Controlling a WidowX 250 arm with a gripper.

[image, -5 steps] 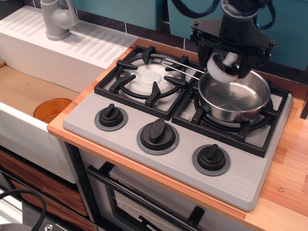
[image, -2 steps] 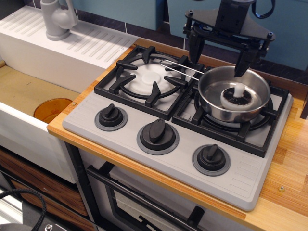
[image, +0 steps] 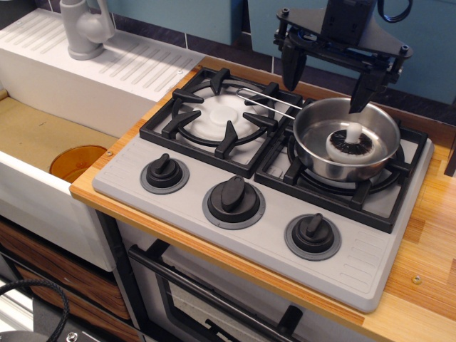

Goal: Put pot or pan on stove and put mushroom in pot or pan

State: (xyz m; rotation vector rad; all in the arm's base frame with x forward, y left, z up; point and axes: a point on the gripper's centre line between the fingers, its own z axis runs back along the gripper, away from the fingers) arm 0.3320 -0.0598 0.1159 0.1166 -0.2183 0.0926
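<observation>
The shiny steel saucepan (image: 313, 148) sits on the right burner of the grey stove (image: 128, 171), its thin wire handle (image: 267, 98) pointing left over the left burner. The mushroom (image: 350, 143) lies inside the pan, upside down, dark gills and white stem facing up. My gripper (image: 326, 84) hangs open and empty just above the pan's far rim, one black finger (image: 291, 70) on the left and the other on the right.
The left burner (image: 217, 117) with its white disc is bare. Three black knobs (image: 233, 194) line the stove front. A white sink unit (image: 85, 78) with a tap (image: 84, 27) stands to the left, with an orange disc (image: 77, 161) below. Wooden counter (image: 434, 235) runs along the right.
The gripper held the mushroom over the pan, then opened and let it drop in. It has since risen slightly, open and empty.
</observation>
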